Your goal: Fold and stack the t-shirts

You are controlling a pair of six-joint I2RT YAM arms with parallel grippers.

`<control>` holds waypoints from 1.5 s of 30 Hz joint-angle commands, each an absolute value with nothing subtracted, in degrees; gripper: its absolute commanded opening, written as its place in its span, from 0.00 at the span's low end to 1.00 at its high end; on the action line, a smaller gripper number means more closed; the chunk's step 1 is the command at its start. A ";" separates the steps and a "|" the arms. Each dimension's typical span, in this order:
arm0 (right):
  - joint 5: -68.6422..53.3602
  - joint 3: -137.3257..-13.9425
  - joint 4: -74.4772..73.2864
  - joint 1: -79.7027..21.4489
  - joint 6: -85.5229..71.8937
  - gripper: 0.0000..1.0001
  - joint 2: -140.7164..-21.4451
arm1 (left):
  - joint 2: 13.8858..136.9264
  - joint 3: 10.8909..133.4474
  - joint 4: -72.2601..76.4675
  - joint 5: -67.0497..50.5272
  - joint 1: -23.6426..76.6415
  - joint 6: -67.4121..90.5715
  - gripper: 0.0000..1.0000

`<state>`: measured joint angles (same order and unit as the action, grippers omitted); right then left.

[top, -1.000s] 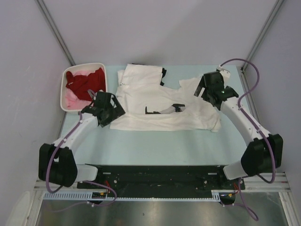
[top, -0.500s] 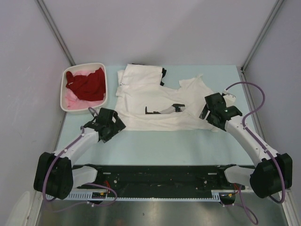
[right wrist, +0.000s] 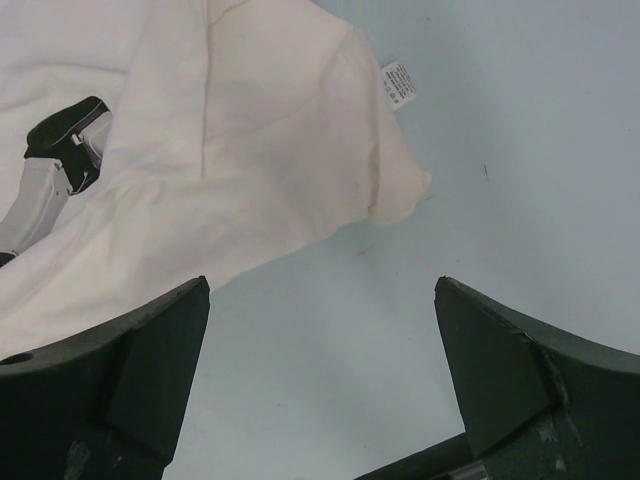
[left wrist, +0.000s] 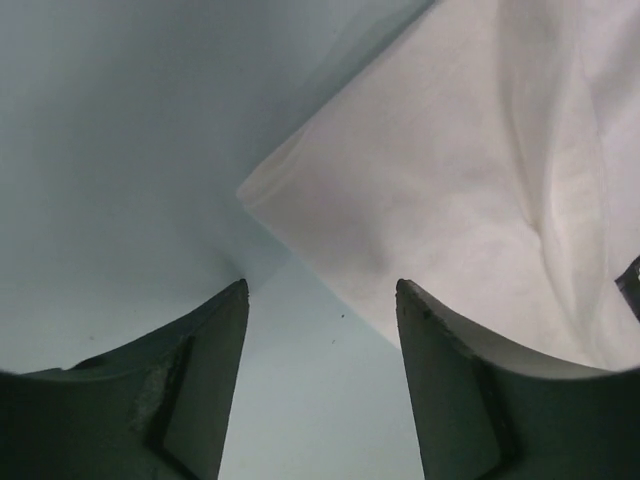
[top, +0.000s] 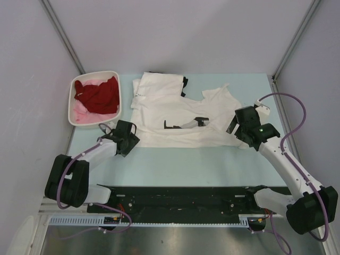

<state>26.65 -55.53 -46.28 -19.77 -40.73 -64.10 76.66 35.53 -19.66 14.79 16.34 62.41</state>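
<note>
A cream-white t-shirt [top: 186, 133] lies spread across the middle of the pale green table, with a black print [top: 186, 123] on it. Another cream-white folded shirt [top: 159, 87] lies behind it, over something black [top: 184, 85]. My left gripper [top: 129, 139] is open and empty at the shirt's near-left corner [left wrist: 262, 190], low over the table. My right gripper [top: 237, 130] is open and empty at the shirt's near-right corner [right wrist: 400, 200], which carries a small white label [right wrist: 398, 83]. A dark red shirt [top: 98, 95] and a pink one [top: 79, 110] lie in the white basin [top: 70, 109].
The white oval basin stands at the table's back left. Grey enclosure walls [top: 32, 79] and metal posts [top: 295, 40] close in the table on both sides. A black rail [top: 180, 199] runs along the near edge.
Both grippers have dropped toward the near corners of the spread shirt. The right arm swung from the shirt's far right sleeve down to its near-right corner; the left moved slightly nearer and lower.
</note>
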 commanded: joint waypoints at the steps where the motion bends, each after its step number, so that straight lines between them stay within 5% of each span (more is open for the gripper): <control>1: 28.48 -55.99 -47.46 -19.95 -39.90 1.00 -61.61 | 79.54 36.73 -19.33 18.19 16.44 65.74 0.63; 2: 28.30 -55.99 -47.90 -19.95 -39.82 1.00 -61.44 | 80.32 37.00 -19.60 18.45 16.35 65.57 0.59; 5: 27.86 -55.99 -49.21 -19.78 -40.16 1.00 -61.08 | 81.47 37.53 -19.51 19.07 16.26 65.13 0.21; 6: 28.30 -55.99 -49.91 -19.78 -40.51 1.00 -61.17 | 81.65 37.53 -19.42 19.25 16.09 65.13 0.00; 20: 27.26 -51.51 -49.59 -12.22 -41.93 0.96 -68.63 | 76.65 36.74 -18.54 16.52 8.35 60.82 0.00; 31: 24.08 -51.06 -43.68 -15.90 -43.33 0.90 -73.82 | 77.87 36.91 -16.79 14.07 6.68 59.41 0.00; 45: 28.48 -50.89 -40.17 -15.56 -42.19 0.58 -80.86 | 78.84 36.47 -16.00 13.18 5.27 58.36 0.00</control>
<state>26.04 -50.70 -42.68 -15.88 -42.24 -79.96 78.74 36.82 -17.12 12.36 6.42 59.59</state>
